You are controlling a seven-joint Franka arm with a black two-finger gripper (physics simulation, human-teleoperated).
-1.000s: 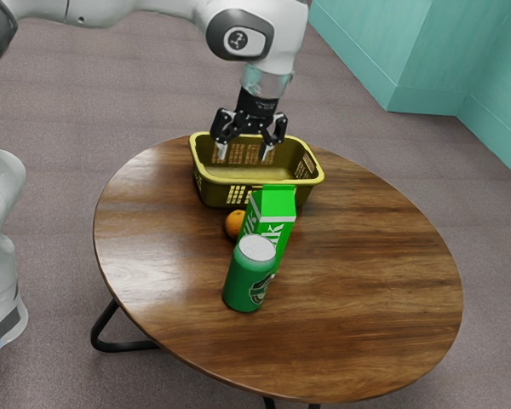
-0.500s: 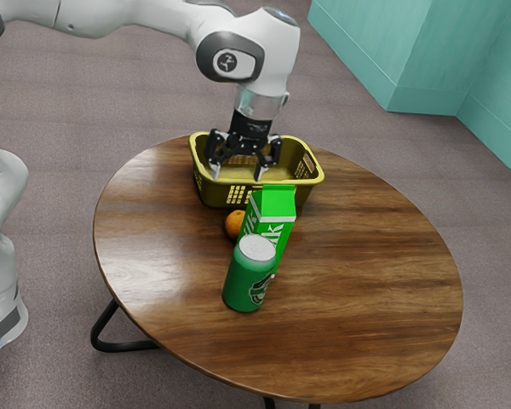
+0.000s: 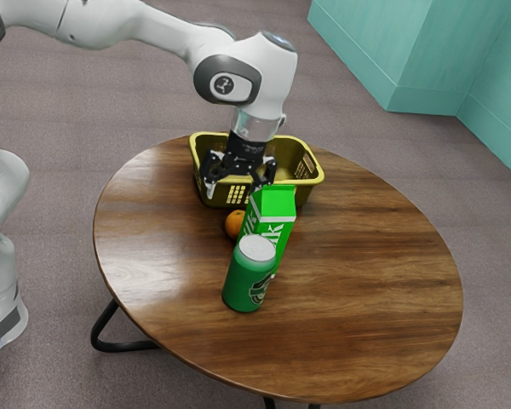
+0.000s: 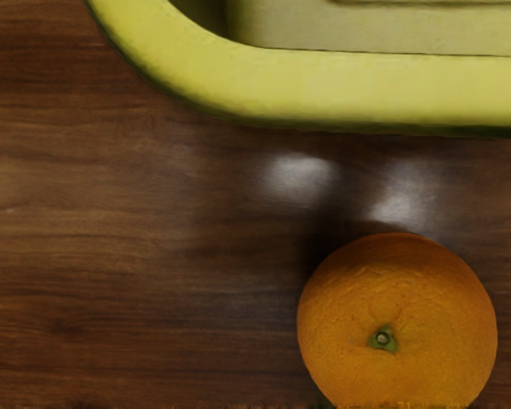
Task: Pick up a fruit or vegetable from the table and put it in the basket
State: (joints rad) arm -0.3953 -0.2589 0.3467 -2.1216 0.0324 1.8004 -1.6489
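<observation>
**Green carton [image 3: 276,204] crowded our orange [image 3: 234,223]**

Our hand [image 3: 234,189] hung spread by the basket [image 3: 313,180]'s near rim. The orange sat on the table [image 3: 358,273], near of the basket; dropping too far toward the exterior view's right, we could have toppled the carton.

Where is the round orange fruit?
The fruit is on the wooden table, beside the yellow plastic basket, at the exterior view's left of the green milk carton.
</observation>
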